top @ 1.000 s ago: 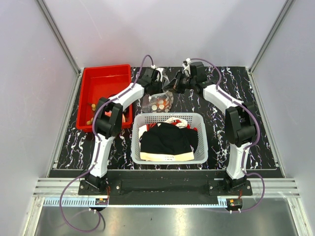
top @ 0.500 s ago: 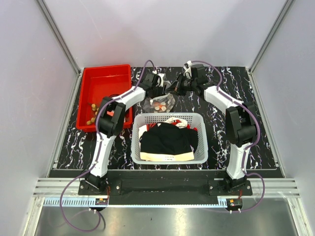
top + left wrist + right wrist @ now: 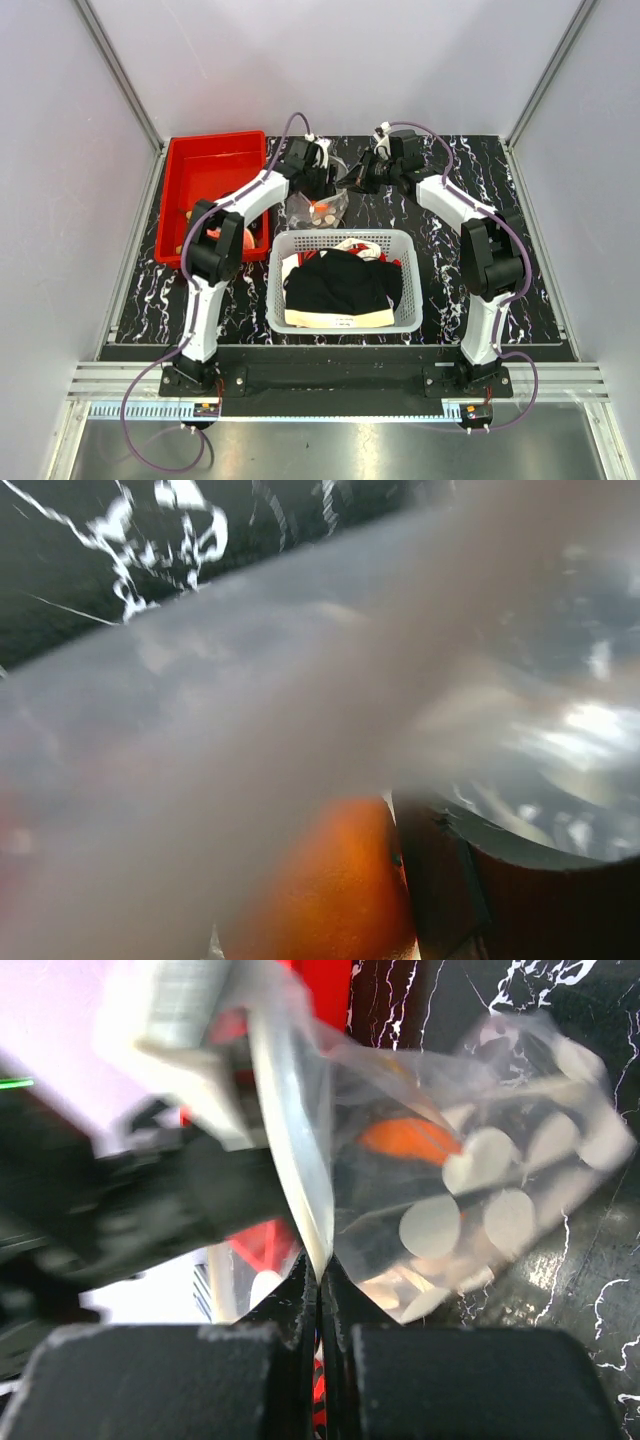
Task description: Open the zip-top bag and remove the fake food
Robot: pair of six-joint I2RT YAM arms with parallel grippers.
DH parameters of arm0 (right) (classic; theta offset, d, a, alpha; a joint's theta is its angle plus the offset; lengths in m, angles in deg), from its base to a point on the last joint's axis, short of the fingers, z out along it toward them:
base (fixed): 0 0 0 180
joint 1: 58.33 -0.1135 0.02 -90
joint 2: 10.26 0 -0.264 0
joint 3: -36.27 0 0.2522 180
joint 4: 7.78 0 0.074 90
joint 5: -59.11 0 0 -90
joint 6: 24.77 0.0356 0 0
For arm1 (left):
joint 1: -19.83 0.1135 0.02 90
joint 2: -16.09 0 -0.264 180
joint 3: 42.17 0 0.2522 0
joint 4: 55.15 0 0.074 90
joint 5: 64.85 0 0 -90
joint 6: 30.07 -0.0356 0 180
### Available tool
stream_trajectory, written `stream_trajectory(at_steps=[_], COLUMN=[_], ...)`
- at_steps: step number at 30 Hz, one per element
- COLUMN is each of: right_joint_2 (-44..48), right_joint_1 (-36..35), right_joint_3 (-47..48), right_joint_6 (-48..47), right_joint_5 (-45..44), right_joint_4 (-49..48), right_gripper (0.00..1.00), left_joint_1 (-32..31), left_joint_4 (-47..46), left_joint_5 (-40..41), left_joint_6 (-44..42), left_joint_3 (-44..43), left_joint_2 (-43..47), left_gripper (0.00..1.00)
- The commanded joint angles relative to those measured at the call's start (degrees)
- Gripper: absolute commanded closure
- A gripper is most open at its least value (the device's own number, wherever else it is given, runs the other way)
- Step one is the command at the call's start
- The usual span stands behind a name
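Tension matters: right gripper [image 3: 318,1280] clenched on the zip-top bag [image 3: 470,1080] lip (fake food [image 3: 430,1225] inside); left gripper [image 3: 323,184] state unclear, perhaps gripping; pull apart evenly.

The zip-top bag [image 3: 322,205] filling the gap between my left gripper [image 3: 328,180] and right gripper [image 3: 358,180], white mesh basket [image 3: 276,285] crowding just nearside, red bin [image 3: 215,180] walling my left, bare table [image 3: 545,270] open rightward.

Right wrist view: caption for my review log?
Right gripper pinches an edge of the clear bag; pale discs and an orange piece show inside.
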Motion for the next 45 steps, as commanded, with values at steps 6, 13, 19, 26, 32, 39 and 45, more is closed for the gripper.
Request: stream_trajectory(at_steps=[6, 13, 19, 26, 32, 39, 45], right_joint_2=[2.3, 1.6, 2.6, 3.4, 2.7, 1.9, 1.1], right_joint_1=[-0.9, -0.8, -0.5, -0.3, -0.2, 1.7, 4.3], right_joint_3=[4.4, 7.7, 6.5, 5.2, 7.2, 9.8, 14.4], right_joint_6=[-3.2, -7.7, -11.0, -12.2, -10.3, -4.5, -5.2], right_joint_5=[-2.7, -5.1, -6.7, -8.0, -9.7, -10.2, -8.8], right_joint_4=[1.6, 6.0, 7.7, 8.7, 8.6, 3.6, 5.3], right_gripper=[1.00, 1.00, 1.00, 1.00, 1.00, 1.00, 1.00], left_joint_1=[0.3, 0.5, 3.0, 5.8, 5.8, 6.4, 11.4], left_joint_4=[-0.9, -10.3, -24.5, -48.7, -73.2, -33.5, -16.4], left_joint_5=[-10.5, -21.9, -33.9, -43.7, -47.6, -36.7, -13.3], left_joint_6=[-2.1, -4.7, 6.0, 28.8, 49.0, 18.4, 9.7], left_joint_3=[-1.9, 5.3, 8.2, 11.5, 11.6, 7.4, 11.6], left_joint_2=[11.6, 17.1, 19.0, 17.0, 16.4, 28.2, 38.3], left_gripper=[1.00, 1.00, 1.00, 1.00, 1.00, 1.00, 1.00])
